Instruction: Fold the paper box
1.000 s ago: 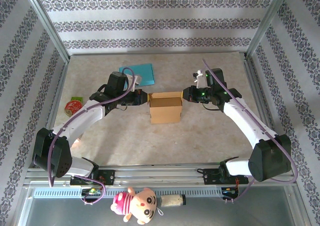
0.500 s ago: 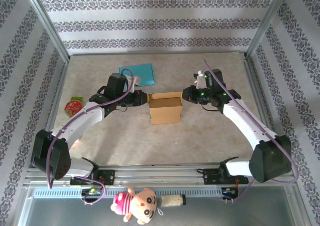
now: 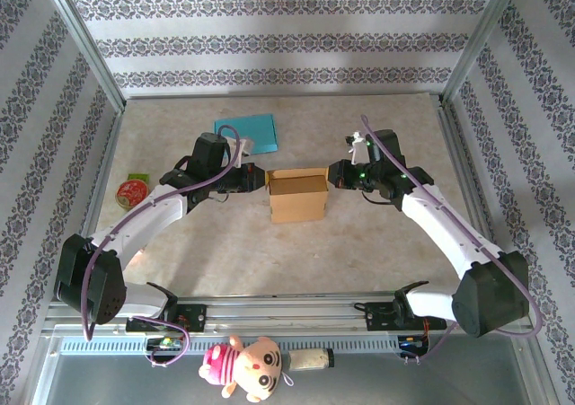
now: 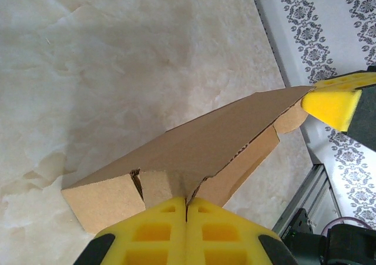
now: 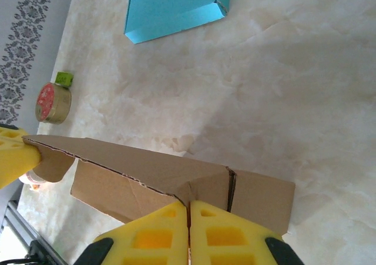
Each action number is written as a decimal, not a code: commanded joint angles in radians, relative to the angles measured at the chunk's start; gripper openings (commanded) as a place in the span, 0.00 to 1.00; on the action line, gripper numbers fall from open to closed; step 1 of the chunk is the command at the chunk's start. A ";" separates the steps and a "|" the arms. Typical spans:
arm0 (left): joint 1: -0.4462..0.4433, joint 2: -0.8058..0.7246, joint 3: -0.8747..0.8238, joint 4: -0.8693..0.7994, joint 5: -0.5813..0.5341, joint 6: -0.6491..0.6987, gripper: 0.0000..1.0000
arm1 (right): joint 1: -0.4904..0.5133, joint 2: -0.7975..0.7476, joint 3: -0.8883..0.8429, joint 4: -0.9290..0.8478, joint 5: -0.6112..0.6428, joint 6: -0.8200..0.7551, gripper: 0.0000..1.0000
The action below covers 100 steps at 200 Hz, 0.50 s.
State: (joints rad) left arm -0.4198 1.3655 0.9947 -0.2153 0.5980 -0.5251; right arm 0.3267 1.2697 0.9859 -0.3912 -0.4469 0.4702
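Observation:
A brown cardboard paper box (image 3: 297, 194) stands in the middle of the table, its top flap sloping over the opening. My left gripper (image 3: 261, 178) is shut, its tips pressed against the box's left end. In the left wrist view the shut yellow tips (image 4: 186, 203) touch the folded end flaps of the box (image 4: 194, 150). My right gripper (image 3: 331, 173) is shut against the right end. In the right wrist view its tips (image 5: 188, 205) meet the box (image 5: 147, 168) at a crease. The inside of the box is partly visible.
A flat blue box (image 3: 247, 133) lies behind the paper box on the left. A red round tin (image 3: 132, 192) and a small green item (image 3: 137, 178) sit near the left wall. A pink plush toy (image 3: 247, 366) lies below the front rail.
The right arm has edged slightly left and toward the front, staying against the box's end. The box and the left arm have not visibly moved.

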 commanded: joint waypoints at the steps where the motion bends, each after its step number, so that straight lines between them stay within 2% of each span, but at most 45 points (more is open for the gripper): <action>1: -0.017 -0.017 -0.018 -0.020 -0.013 -0.009 0.02 | 0.015 0.002 -0.032 -0.116 0.070 -0.015 0.07; 100: -0.026 -0.004 -0.032 0.076 -0.020 -0.094 0.02 | 0.049 -0.010 -0.092 -0.067 0.079 0.025 0.08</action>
State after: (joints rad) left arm -0.4255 1.3647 0.9749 -0.1730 0.5774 -0.5682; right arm 0.3630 1.2530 0.9390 -0.3393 -0.3969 0.4728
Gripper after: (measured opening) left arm 0.040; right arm 0.081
